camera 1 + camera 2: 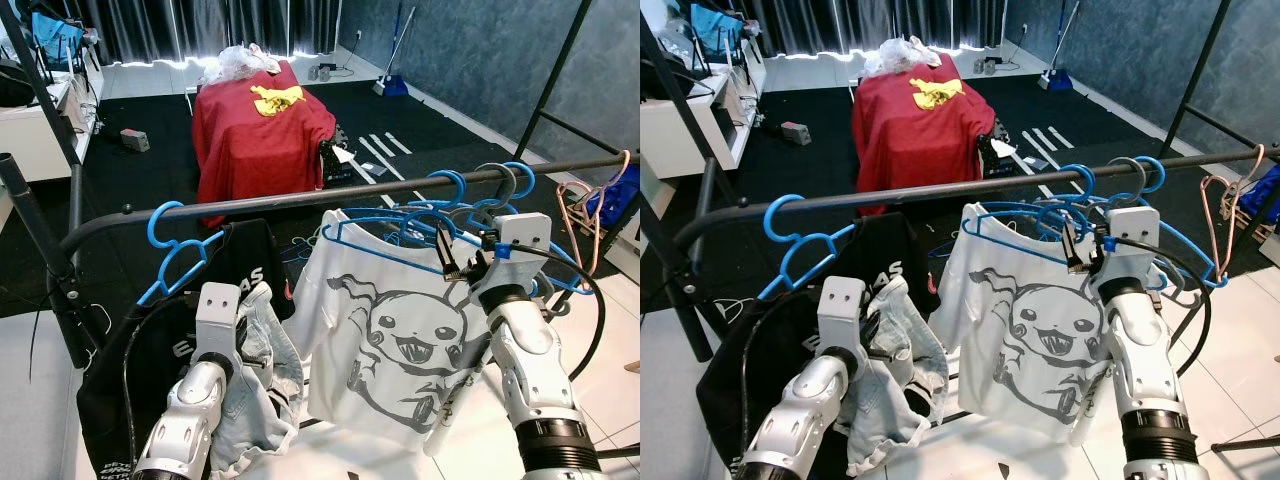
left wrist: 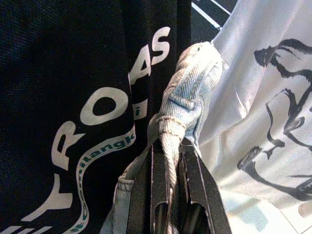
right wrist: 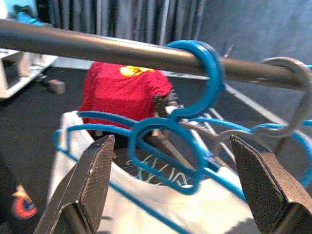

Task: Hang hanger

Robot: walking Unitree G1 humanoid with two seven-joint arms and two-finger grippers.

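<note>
Just beyond the spread right pincer (image 3: 175,190), rail-hung blue hanger (image 3: 165,129).

- Blue plastic hanger (image 3: 168,146): hook seated over the dark rail (image 3: 97,48), body hanging below it.
- White printed T-shirt (image 1: 390,340): draped on the hanger, hanging down.

Silver jointed arms end in white wrist blocks, looping black cables and textured black fingers (image 3: 95,178).

The black shirt (image 1: 130,400) is cut off by the picture's edge, its white lettering (image 2: 97,122) only partly readable.
</note>
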